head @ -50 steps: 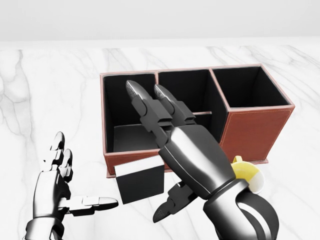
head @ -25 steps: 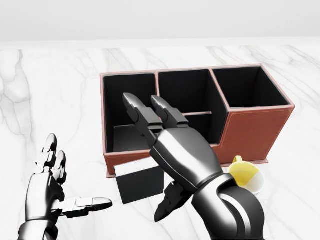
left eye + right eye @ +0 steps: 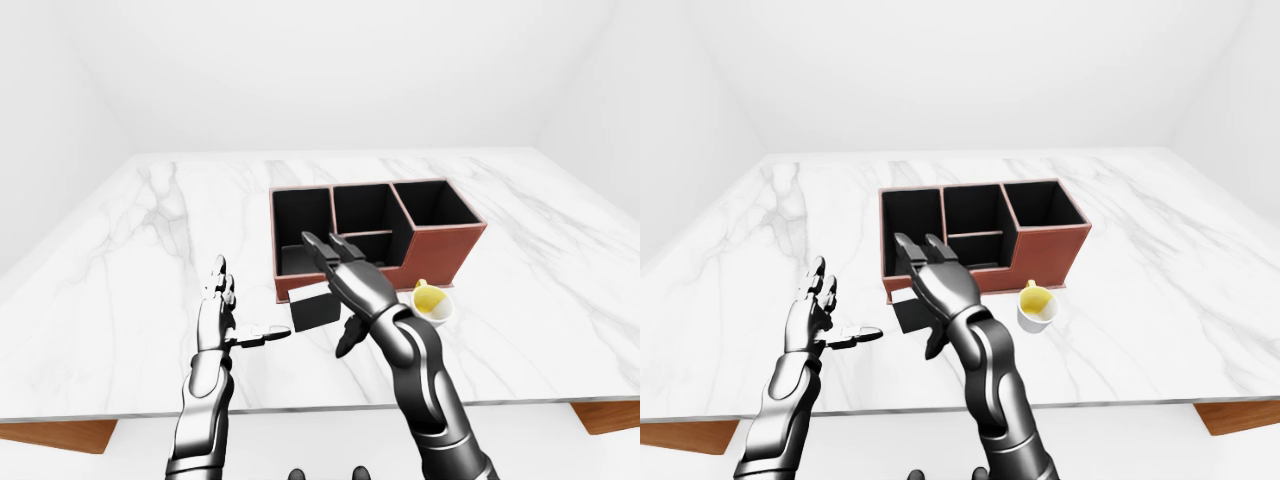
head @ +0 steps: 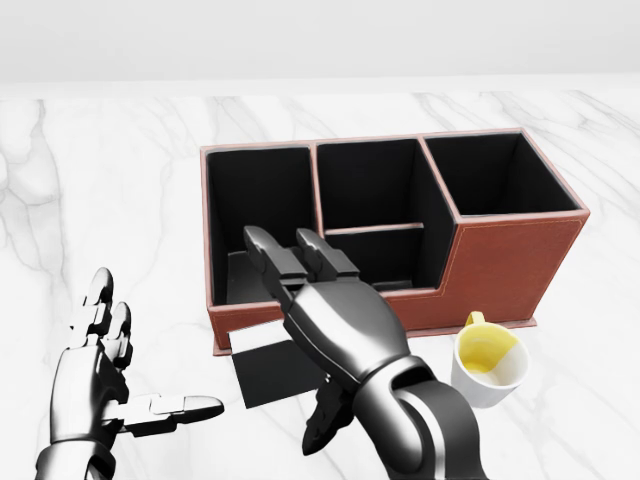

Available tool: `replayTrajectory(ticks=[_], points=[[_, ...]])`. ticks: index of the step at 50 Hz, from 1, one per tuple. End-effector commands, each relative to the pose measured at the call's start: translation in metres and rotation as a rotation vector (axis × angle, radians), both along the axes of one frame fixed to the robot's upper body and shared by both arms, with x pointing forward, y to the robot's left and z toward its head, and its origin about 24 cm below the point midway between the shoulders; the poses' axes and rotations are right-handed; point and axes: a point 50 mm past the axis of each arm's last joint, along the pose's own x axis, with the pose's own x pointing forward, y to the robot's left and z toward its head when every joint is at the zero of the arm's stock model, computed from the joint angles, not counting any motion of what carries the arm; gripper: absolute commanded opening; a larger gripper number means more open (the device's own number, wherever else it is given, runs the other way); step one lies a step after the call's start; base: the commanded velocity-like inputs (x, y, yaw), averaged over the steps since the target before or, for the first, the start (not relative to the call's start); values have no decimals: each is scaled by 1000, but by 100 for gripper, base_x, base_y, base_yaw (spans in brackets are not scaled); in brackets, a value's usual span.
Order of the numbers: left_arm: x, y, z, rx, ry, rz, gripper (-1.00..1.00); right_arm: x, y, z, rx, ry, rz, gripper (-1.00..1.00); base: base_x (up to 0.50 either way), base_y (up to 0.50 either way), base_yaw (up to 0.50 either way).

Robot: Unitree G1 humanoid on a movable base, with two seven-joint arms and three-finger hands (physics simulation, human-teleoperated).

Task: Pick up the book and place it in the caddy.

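The book, black with a white edge, lies on the marble table just below the left end of the caddy in the head view. That caddy is red-brown leather with black compartments, all of which look empty. My right hand hovers open over the book's right part and hides it. Its fingers stretch toward the caddy's low compartment, and its thumb hangs down beside the book. To the left of the book my left hand is open, with the thumb pointing at the book and not touching it.
A white mug with a yellow inside stands on the table just below the caddy's right end, close to my right forearm. The marble table spreads wide to both sides, and its near edge runs below my hands.
My right hand has drawn back toward the bottom-left of the head view, uncovering the mug and covering more of the book. The left hand has drifted slightly left and down.
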Motion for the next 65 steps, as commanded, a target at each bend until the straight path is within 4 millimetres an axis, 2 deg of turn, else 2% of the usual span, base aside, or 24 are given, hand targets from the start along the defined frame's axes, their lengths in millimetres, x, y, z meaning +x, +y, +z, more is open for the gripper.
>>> replayTrajectory(ticks=[1, 19, 30, 42, 43, 65], points=[[0, 0, -1, -1, 1, -1, 100, 2, 0, -9, -103, 16, -36, 100, 0, 0, 0], [0, 0, 0, -3, 0, -2, 100, -3, 3, -14, -232, 0, -74, 100, 0, 0, 0], [0, 0, 1, -5, -2, -3, 100, 1, 11, -16, -257, -16, -82, 100, 0, 0, 0], [0, 0, 1, -5, -2, -3, 100, 1, 11, -16, -256, -14, -85, 100, 0, 0, 0], [0, 0, 1, -4, -3, -5, 100, 2, 14, -23, -300, -23, -85, 100, 0, 0, 0], [-1, 0, 2, -7, -4, -6, 100, 10, 14, -42, -376, 14, -105, 100, 0, 0, 0]])
